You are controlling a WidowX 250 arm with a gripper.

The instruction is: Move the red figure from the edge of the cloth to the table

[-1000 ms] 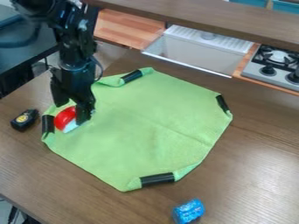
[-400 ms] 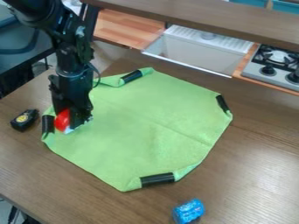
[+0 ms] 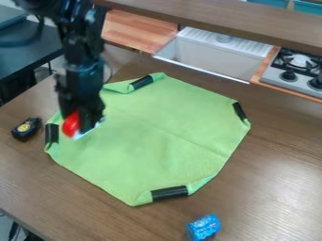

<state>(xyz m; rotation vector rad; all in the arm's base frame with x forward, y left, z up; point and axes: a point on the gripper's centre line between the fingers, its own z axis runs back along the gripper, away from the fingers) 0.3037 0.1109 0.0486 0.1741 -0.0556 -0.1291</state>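
"One red figure [image 3: 70, 123], where is it showing?"

"It is showing at the green cloth's [image 3: 154, 136] left part, and the black gripper [image 3: 82, 125] is grasping it with its fingers."

"And what is lying around?"

"One black-and-yellow object [image 3: 26, 129] is lying left on the table [image 3: 69, 197], one blue thing [image 3: 203, 228] in front."

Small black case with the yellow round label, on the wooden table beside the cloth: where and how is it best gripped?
Probably by the long sides of the black case, at mid-length, from above: it looks longer than wide and lies with its yellow label upward.
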